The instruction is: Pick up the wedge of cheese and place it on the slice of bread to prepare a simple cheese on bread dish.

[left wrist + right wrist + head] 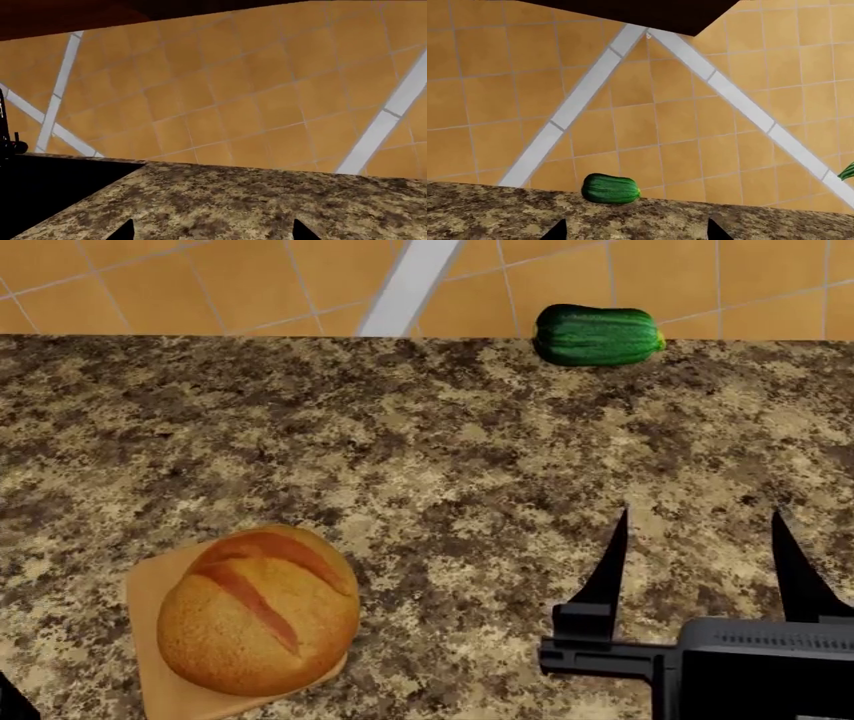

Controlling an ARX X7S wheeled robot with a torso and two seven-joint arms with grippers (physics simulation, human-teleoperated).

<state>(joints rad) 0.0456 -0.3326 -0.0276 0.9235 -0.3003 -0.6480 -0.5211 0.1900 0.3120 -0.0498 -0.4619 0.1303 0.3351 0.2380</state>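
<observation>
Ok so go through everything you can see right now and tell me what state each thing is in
slice of bread: whole round loaf on its tan slab, lying on the counter, nothing on top.
zucchini: lying on its side at the counter's far edge, by the tiled wall.
right gripper: open, empty, above bare counter.
left gripper: open, only fingertips show.
wedge of cheese: not in view.

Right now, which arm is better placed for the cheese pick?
Can't settle it: the wedge of cheese shows in no view. Right gripper is open over the counter, to the right of the slice of bread. Left gripper shows only fingertips near the counter's edge. Tentatively right.
</observation>
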